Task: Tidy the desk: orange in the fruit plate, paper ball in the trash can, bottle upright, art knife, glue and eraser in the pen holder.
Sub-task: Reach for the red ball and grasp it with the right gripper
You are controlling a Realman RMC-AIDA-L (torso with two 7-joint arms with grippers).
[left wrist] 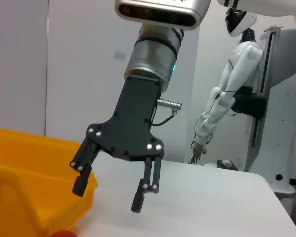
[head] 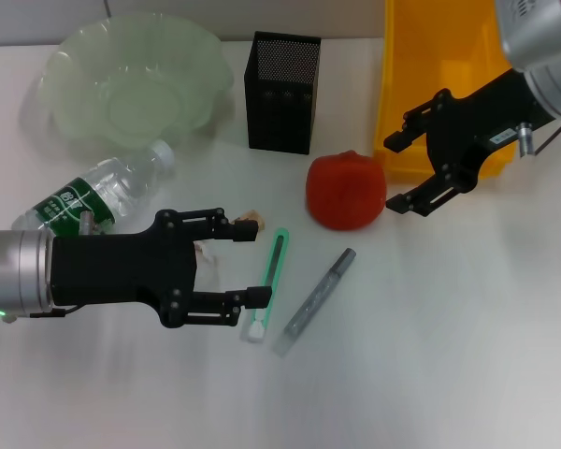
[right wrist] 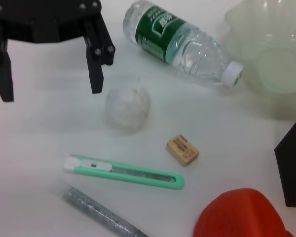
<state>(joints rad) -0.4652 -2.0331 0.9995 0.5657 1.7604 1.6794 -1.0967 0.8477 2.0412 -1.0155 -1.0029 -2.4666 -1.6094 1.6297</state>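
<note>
You have the orange [head: 346, 191] at centre frame on the white table [head: 449, 355], not in the fruit plate [head: 131, 84] at upper left; the pen holder [head: 282, 91] stands behind it and the trash can [head: 402, 103] at upper right. Lower left: bottle [head: 98, 195] on its side, paper ball [right wrist: 128, 108], eraser [right wrist: 182, 149], art knife [head: 267, 283] and glue [head: 314, 301] loose on the surface, left gripper [head: 248, 265] spread open over them. Right gripper [head: 400, 172] hangs open beside the orange, empty; another white robot [left wrist: 227, 94] stands in the room beyond.
</note>
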